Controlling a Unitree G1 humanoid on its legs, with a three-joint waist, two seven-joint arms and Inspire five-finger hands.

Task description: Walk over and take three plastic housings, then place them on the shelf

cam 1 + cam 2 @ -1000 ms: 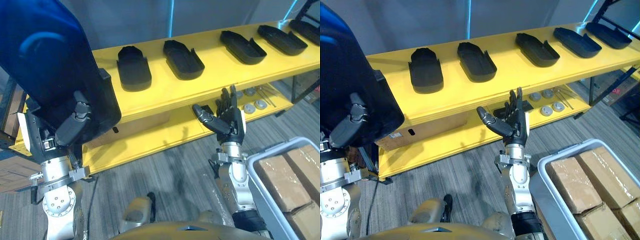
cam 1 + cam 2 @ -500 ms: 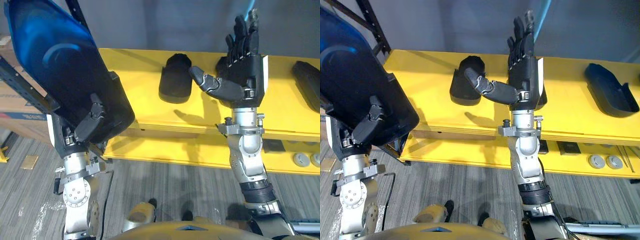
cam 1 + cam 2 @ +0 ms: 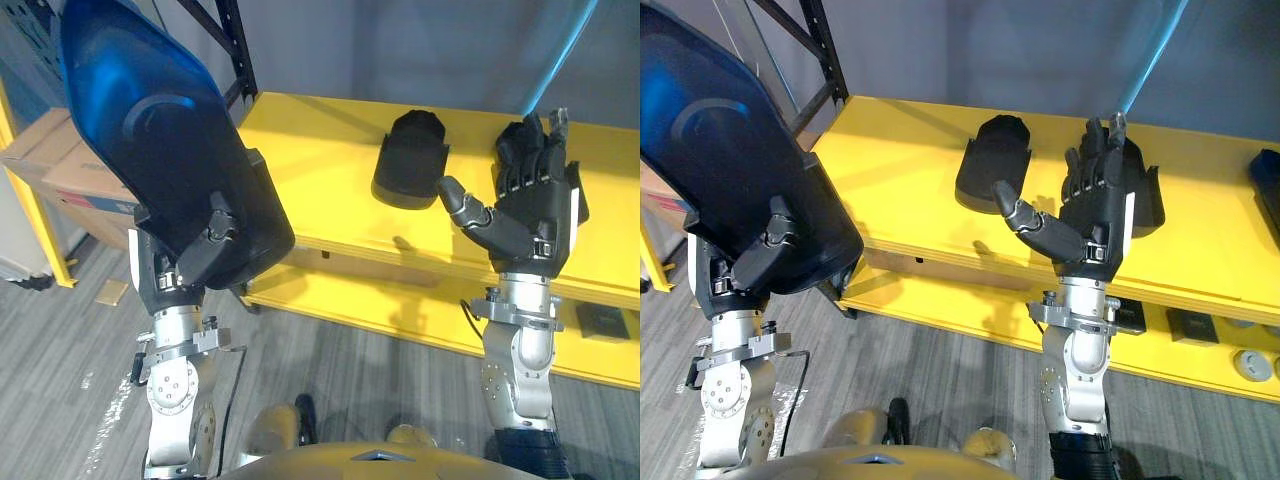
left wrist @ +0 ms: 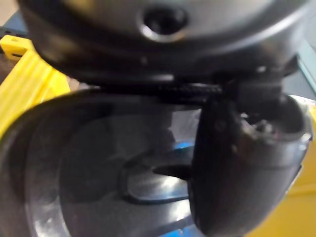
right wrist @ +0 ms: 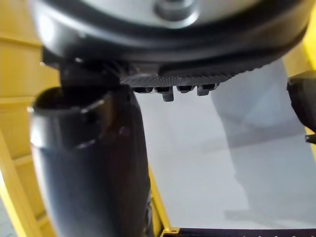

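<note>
right hand (image 3: pixel 528 218) open now, fingers straight; left hand (image 3: pixel 213 238) round housing (image 3: pixel 150 140)

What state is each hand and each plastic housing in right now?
left hand: shut on held housing, thumb curled over its rim.
held housing: raised in the air, off the shelf.
right hand: open, fingers straight, holding nothing.
first shelved housing: lying on the top level, untouched.
second shelved housing: lying there too, partly hidden behind the right hand.

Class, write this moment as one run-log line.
left hand: shut on plastic housing | right hand: open, empty | yellow shelf: other housings on top
</note>
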